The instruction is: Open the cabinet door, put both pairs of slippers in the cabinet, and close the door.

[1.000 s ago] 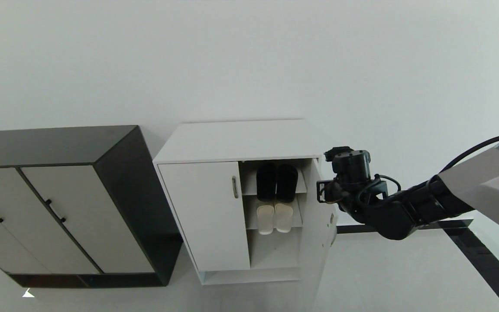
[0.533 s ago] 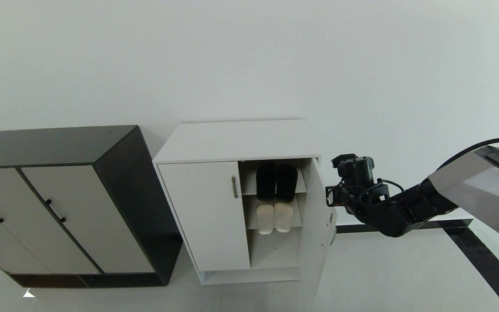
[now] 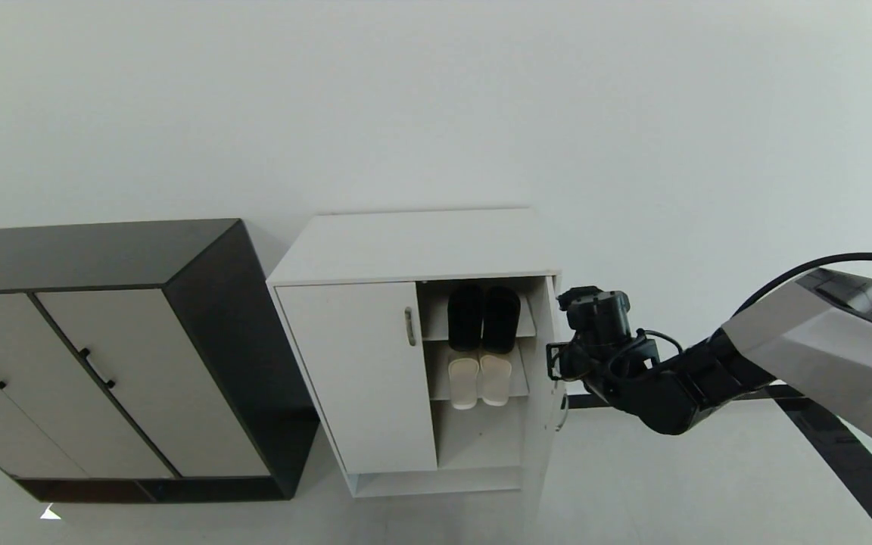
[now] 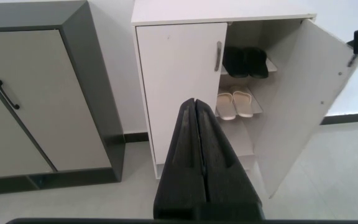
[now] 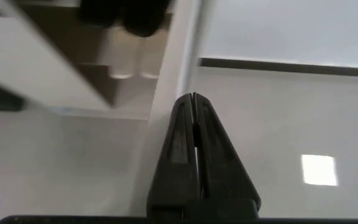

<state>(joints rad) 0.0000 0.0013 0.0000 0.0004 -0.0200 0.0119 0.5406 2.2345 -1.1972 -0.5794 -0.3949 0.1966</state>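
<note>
Black-sided cabinet with three beige doors (image 3: 209, 318) stands just left of the white two-door cabinet (image 3: 413, 246). The white cabinet's right door (image 3: 540, 446) hangs open. The right gripper (image 3: 555, 360) is at the door's outer face, jaws pressed together with nothing between them. Inside, the pair of black slippers (image 3: 484, 318) sits on the top shelf and the pair of cream slippers (image 3: 479, 381) on the shelf below. The left gripper (image 4: 195, 102), jaws likewise together, faces the cabinet from well back.

Plain white wall (image 3: 436, 98). Pale grey glossy floor (image 3: 671, 484). A black skirting strip (image 5: 278, 65) runs along the wall base at right, and a black band (image 3: 860, 473) crosses the floor toward near right. At left, a black-framed cabinet (image 3: 209, 325) with three light grey doors (image 3: 133, 378) and black bar handles (image 3: 94, 368). A bright square light patch (image 5: 319, 170) lies on the floor.
</note>
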